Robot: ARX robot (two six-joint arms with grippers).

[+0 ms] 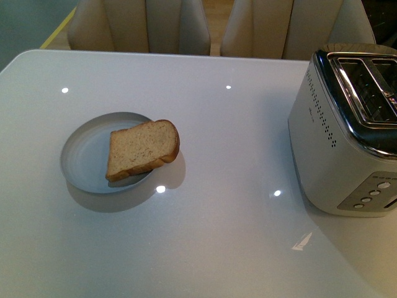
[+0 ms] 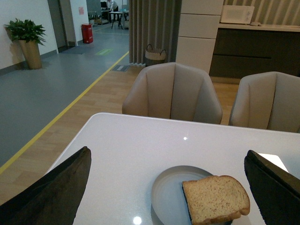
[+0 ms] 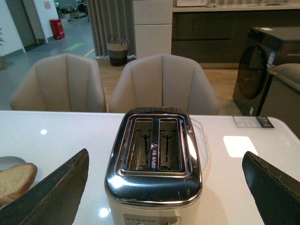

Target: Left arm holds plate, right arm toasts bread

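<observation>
Released black left tool (image 2: pixel 167 151) faces the brown bread slice (image 2: pixel 215 199) on a round pale plate (image 2: pixel 166 192); released right tool (image 3: pixel 165 153) stands farther off.

Left gripper (image 2: pixel 167 151), dark jaws spread wide, holding nothing, right gripper (image 3: pixel 166 152), jaws equally wide apart, empty

Plate (image 1: pixel 84 155) with bread (image 1: pixel 141 149) and a toaster (image 1: pixel 341 130) on a table (image 1: pixel 217 242).
The plate lies well left of the toaster. The bread rests on the plate's side nearer the toaster, overhanging the rim. Two chairs (image 1: pixel 139 25) stand behind the table, beyond the toaster.
</observation>
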